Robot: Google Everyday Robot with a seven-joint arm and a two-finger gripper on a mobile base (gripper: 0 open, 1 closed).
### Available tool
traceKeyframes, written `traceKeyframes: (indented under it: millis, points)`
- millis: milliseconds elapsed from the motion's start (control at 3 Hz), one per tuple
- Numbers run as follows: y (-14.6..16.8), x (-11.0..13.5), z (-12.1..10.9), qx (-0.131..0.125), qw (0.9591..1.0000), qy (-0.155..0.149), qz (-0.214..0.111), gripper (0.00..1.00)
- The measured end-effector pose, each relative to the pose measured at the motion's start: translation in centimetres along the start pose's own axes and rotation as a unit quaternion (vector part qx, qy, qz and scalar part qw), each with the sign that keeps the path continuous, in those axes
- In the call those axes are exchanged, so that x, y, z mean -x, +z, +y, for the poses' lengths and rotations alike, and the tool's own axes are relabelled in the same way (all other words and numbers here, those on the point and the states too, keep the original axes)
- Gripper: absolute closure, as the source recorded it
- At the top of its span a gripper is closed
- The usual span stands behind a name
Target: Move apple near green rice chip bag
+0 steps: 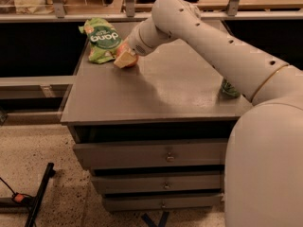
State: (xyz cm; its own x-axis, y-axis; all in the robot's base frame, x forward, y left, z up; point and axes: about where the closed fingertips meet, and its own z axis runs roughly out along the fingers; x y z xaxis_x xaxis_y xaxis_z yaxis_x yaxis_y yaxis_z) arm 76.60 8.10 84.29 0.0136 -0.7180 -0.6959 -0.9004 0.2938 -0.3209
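Observation:
The green rice chip bag point(101, 39) lies flat at the back left of the grey cabinet top point(161, 91). My gripper point(124, 59) is just to the right of the bag, low over the top. Its beige fingers point(121, 60) are opening around the red-orange apple point(133, 60). The apple is mostly hidden by them and sits at or just above the surface, almost touching the bag's right edge. My arm reaches in from the right across the cabinet.
A green drink can point(229, 88) stands at the right edge of the top, partly hidden behind my arm. The cabinet has drawers point(165, 155) below. A shelf rail point(57, 15) runs along the back. A black stand leg point(40, 195) lies on the floor at the left.

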Motion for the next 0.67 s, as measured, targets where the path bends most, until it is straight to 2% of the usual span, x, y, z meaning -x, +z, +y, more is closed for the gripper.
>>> traceKeyframes:
  millis: [667]
  points:
    - [-0.27, -0.12, -0.05, 0.006, 1.0000, -0.001, 0.000, 0.12]
